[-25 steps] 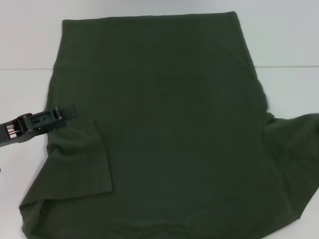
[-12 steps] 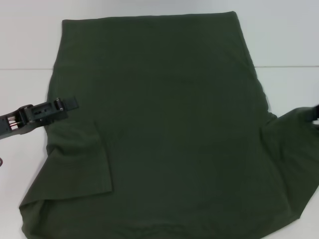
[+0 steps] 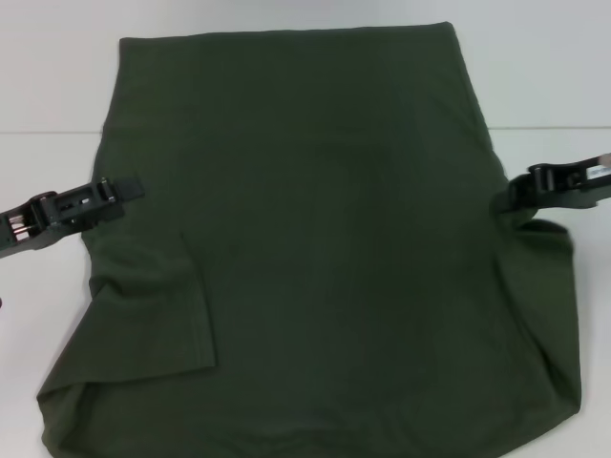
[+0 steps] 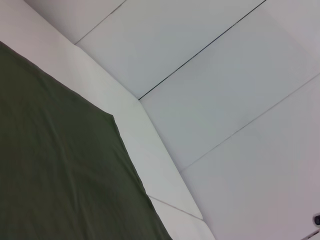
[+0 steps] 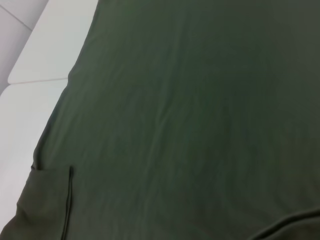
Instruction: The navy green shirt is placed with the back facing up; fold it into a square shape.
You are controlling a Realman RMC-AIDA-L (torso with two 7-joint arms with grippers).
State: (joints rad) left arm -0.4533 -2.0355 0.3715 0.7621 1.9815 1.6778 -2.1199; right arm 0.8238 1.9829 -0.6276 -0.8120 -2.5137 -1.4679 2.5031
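Observation:
The navy green shirt [image 3: 315,239] lies flat on the white table [image 3: 48,86], far wider than both grippers. Its left sleeve [image 3: 158,305] is folded in over the body. My left gripper [image 3: 132,186] sits at the shirt's left edge, just above that folded sleeve. My right gripper [image 3: 500,201] is at the shirt's right edge, shut on the right sleeve fabric [image 3: 544,305], which is drawn in over the side. The shirt also shows in the left wrist view [image 4: 55,170] and fills the right wrist view [image 5: 200,115].
White table shows on both sides of the shirt, with a seam line [image 3: 48,132] running across. The shirt's lower part runs out of the head view. Pale wall panels [image 4: 225,100] show in the left wrist view.
My right gripper has come in from the right and carried the spread right sleeve inward over the shirt's side. My left gripper has moved slightly up and back along the left edge.

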